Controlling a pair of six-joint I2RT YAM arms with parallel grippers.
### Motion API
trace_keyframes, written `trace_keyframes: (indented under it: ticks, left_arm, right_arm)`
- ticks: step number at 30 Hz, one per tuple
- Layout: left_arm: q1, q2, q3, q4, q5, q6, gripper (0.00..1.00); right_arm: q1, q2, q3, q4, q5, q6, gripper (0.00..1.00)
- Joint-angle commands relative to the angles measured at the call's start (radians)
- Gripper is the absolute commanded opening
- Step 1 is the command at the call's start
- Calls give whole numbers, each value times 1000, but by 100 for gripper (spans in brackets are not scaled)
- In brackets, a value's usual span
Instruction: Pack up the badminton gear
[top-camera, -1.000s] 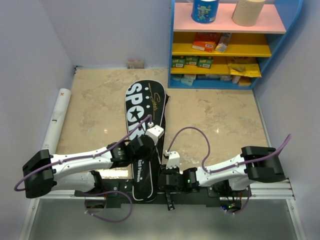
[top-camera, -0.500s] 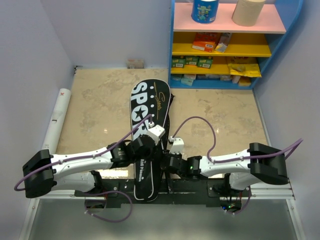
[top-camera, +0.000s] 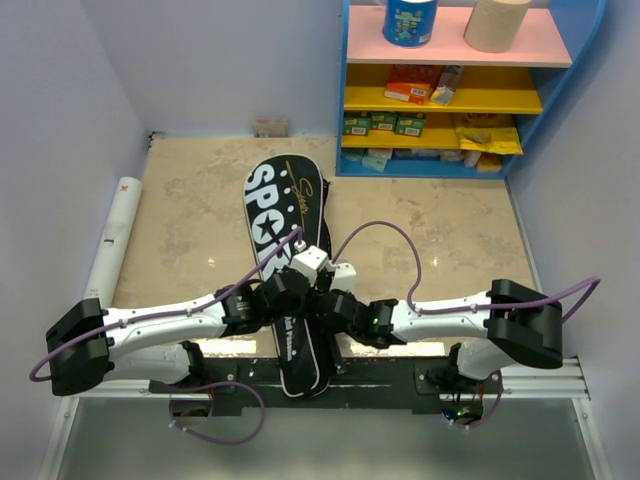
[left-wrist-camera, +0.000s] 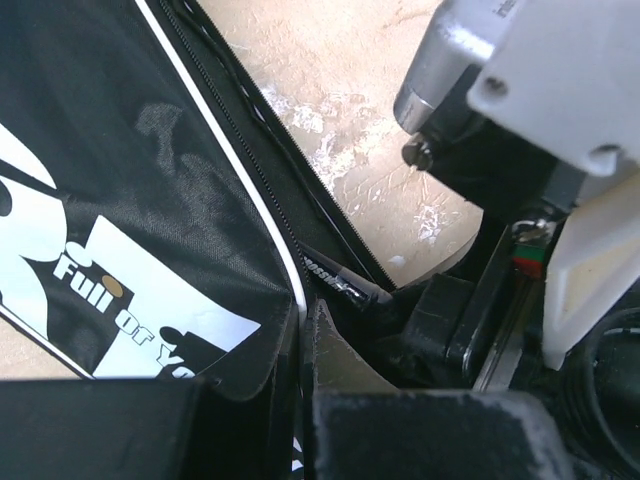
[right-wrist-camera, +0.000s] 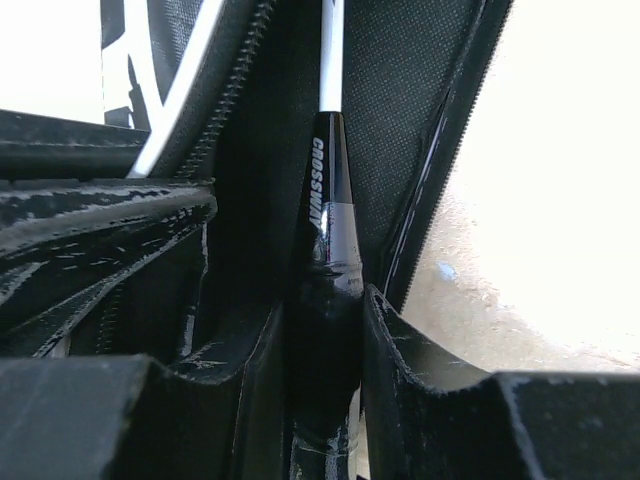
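The black racket bag (top-camera: 283, 197), lettered SPORT in white, lay lengthwise on the marble worktop (top-camera: 440, 240). Its wide head pointed toward the shelf unit (top-camera: 575, 60) and its narrow end reached the near edge between the two arm bases. Both arms met over the bag's narrow half.

The left end effector (left-wrist-camera: 302, 392) was closed on the bag. A fold of black fabric with its white piping was pinched between the dark fingers (left-wrist-camera: 100, 430), just beside the open zipper edge. The right arm's wrist crowded in close on that side.

The right end effector (right-wrist-camera: 325, 335) sat at the bag's right edge, reaching into the unzipped opening. The black handle cone of a racket (right-wrist-camera: 328, 200), printed CROSSWAY, stood between its two fingers (right-wrist-camera: 410, 375). The pale shaft ran on into the bag between the two zipper rows. The fingers flanked the handle very closely, but whether they pressed on it or stood just clear of it could not be told.

The long white tube (top-camera: 115, 235) lay along the left edge of the worktop by the wall, well apart from the bag.
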Motion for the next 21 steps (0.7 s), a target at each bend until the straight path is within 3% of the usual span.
trace_keyframes:
  ticks: [1, 7, 10, 17, 21]
  left_arm:
    - [-28, 0, -3, 70, 95, -6, 0]
    - [-28, 15, 1, 65, 61, 0, 0]
    - [-28, 21, 9, 59, 49, 7, 0]
    - [-27, 31, 21, 50, 24, 17, 0]
    - [-27, 27, 24, 45, 16, 20, 0]
  right_arm:
    - [-34, -2, 48, 140, 59, -22, 27]
    - [-34, -45, 3, 123, 23, -14, 64]
    - [-34, -91, -17, 88, 14, -8, 74]
    - [-34, -321, -124, 22, -59, 25, 73]
    - [-33, -430, -198, 10, -164, 38, 54]
